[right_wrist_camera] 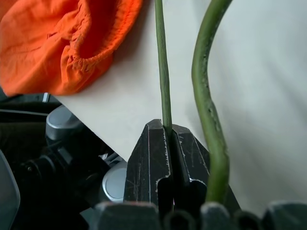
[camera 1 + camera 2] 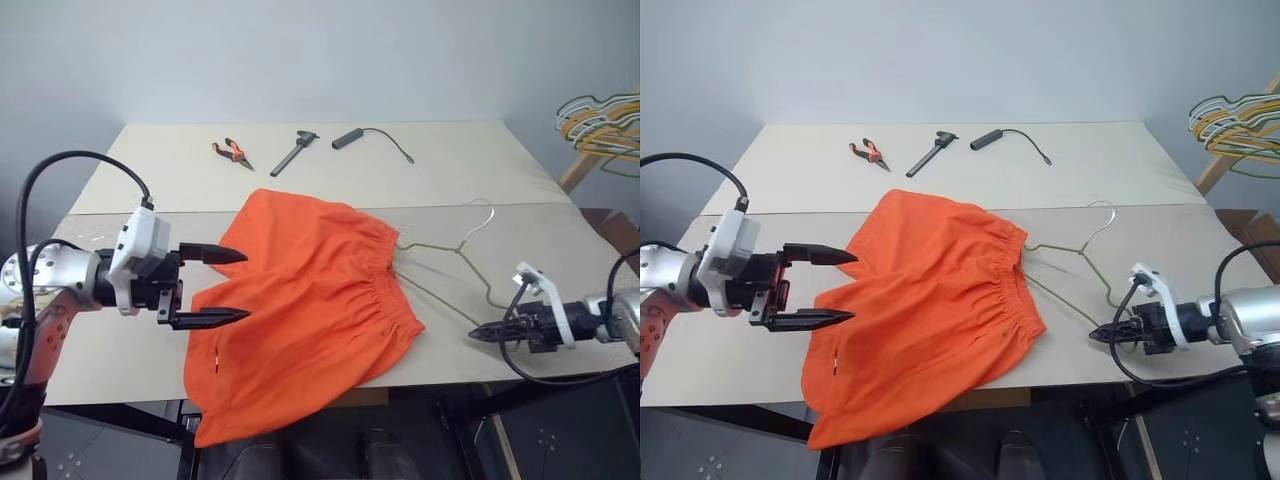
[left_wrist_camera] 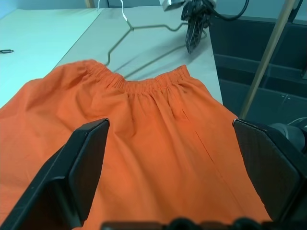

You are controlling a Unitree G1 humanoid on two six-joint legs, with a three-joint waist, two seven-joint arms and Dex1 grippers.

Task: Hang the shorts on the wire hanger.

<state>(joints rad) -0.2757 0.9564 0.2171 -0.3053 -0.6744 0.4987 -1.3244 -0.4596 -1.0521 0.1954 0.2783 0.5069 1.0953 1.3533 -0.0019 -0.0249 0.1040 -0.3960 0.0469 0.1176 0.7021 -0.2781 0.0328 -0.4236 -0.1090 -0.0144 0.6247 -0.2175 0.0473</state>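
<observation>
The bright orange shorts (image 2: pixel 300 300) lie spread across the middle of the table, one leg drooping over the front edge. The thin wire hanger (image 2: pixel 462 250) lies to their right, its near end running under the gathered waistband. My right gripper (image 2: pixel 478 332) is shut on the hanger's wire at its outer corner near the front edge; in the right wrist view the closed jaws pinch the thin wire (image 1: pixel 163 96). My left gripper (image 2: pixel 246 285) hovers open at the shorts' left side, its fingers pointing across the fabric with nothing between them.
Orange-handled pliers (image 2: pixel 232 152), a black tool (image 2: pixel 293 152) and a black corded device (image 2: pixel 350 137) lie at the table's far side. A bunch of coloured hangers (image 2: pixel 600 120) on a wooden rack stands off the right edge. A seam (image 2: pixel 520 204) runs across the tabletop.
</observation>
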